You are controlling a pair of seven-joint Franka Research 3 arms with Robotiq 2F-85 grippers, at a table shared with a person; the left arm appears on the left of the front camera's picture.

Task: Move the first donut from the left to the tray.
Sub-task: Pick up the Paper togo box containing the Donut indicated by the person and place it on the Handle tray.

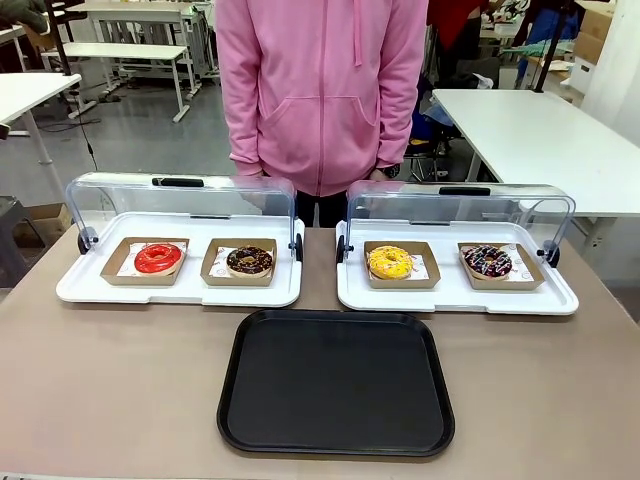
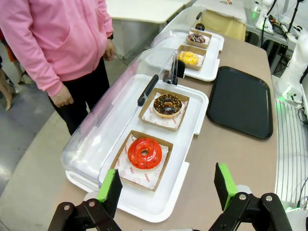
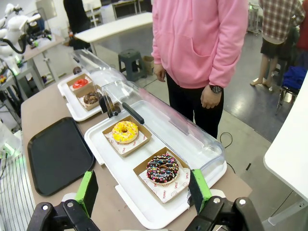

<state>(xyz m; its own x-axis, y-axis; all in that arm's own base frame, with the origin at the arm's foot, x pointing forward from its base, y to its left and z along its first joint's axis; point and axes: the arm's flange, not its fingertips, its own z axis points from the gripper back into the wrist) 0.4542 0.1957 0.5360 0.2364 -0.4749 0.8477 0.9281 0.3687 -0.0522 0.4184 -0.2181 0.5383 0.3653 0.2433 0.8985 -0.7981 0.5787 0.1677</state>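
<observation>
The red-glazed donut sits in its square brown holder at the left of the left white display tray, whose clear lid is swung back. In the left wrist view the red-glazed donut lies just ahead of my left gripper, which hovers open above the table's end with nothing between its green pads. The black tray lies bare at the table's near middle, seen also as the black tray and the black tray. My right gripper is open short of the right display tray.
A chocolate donut with nuts shares the left display tray. The right display tray holds a yellow donut and a sprinkled chocolate donut. A person in a pink hoodie stands at the far edge.
</observation>
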